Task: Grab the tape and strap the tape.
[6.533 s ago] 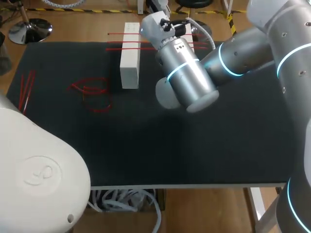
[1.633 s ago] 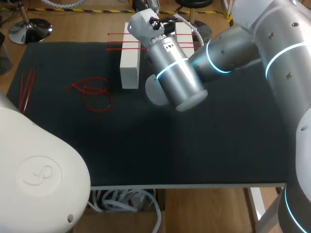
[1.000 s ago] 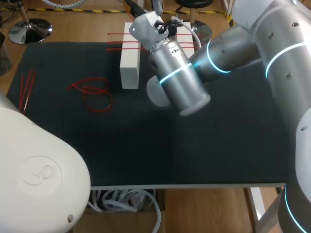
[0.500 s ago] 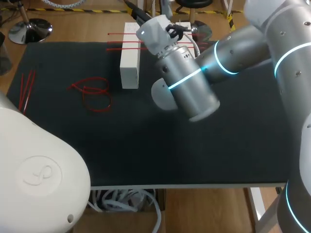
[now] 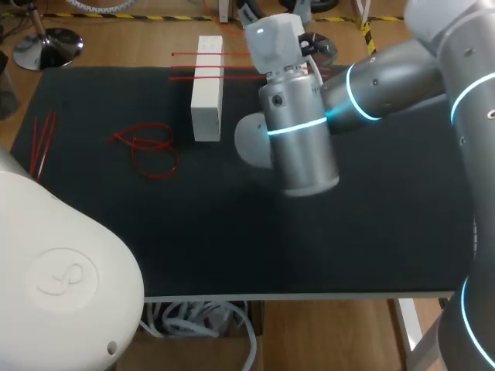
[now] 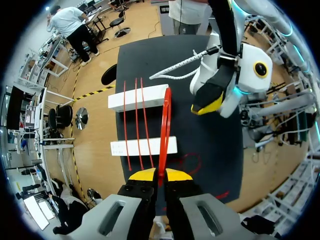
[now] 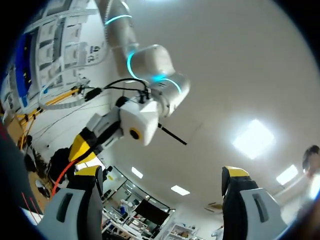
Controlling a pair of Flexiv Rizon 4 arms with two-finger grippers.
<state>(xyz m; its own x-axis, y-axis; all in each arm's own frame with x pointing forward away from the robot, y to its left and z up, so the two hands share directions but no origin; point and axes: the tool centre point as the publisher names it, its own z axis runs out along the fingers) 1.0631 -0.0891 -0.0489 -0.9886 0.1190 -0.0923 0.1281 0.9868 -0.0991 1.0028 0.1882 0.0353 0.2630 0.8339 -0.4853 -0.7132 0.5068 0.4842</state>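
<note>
Right hand [image 7: 162, 172] now skyward, tape [image 6: 165, 125] forward

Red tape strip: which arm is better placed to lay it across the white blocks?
Probably left: the left claw is shut on the red tape strip above the white blocks; the right claw is open, facing upward.

Right arm [image 5: 302, 139] over black table [image 5: 232, 247], tangled red tape [image 5: 147, 148] near white block [image 5: 207, 93]

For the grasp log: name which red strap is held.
The strap pinched in the left claw, standing over the white blocks; three others lie flat across them.
</note>
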